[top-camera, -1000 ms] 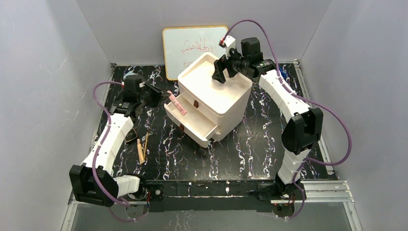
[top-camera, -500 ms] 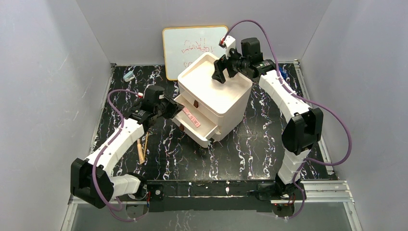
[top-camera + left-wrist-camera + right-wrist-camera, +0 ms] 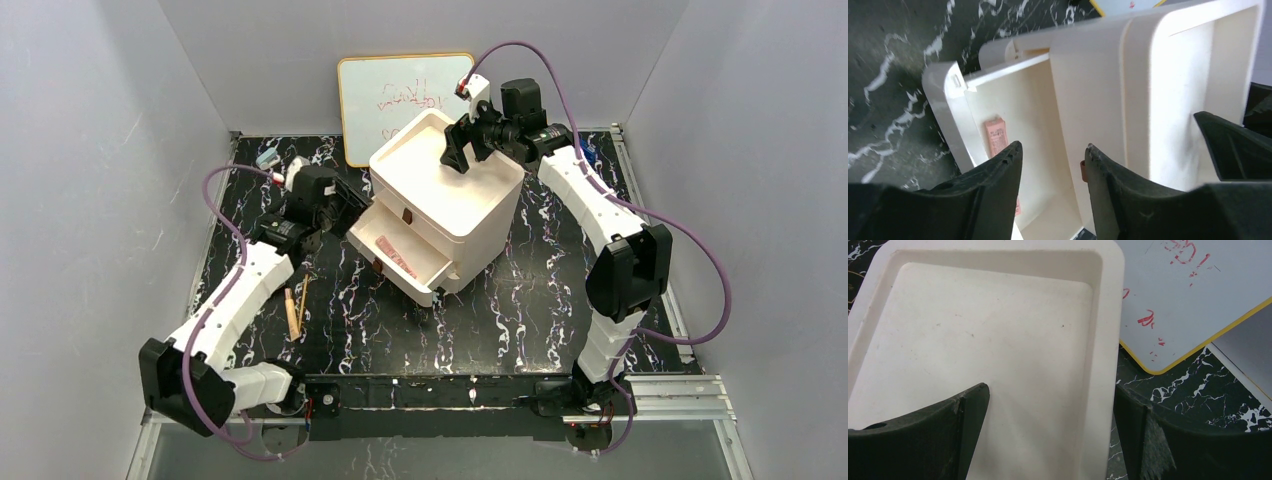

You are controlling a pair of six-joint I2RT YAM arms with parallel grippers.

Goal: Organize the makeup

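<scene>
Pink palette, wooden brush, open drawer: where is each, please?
pink palette (image 3: 997, 139), left wrist view, flat top face.
wooden brush (image 3: 292, 314), top external view, middle of handle.
open drawer (image 3: 408, 283), top external view, its front wall.

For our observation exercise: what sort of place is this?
Likely a robot lab test cell: grey walls enclose a black marbled table, with a left arm and right arm bolted at its near edge, and a whiteboard at the back.
</scene>
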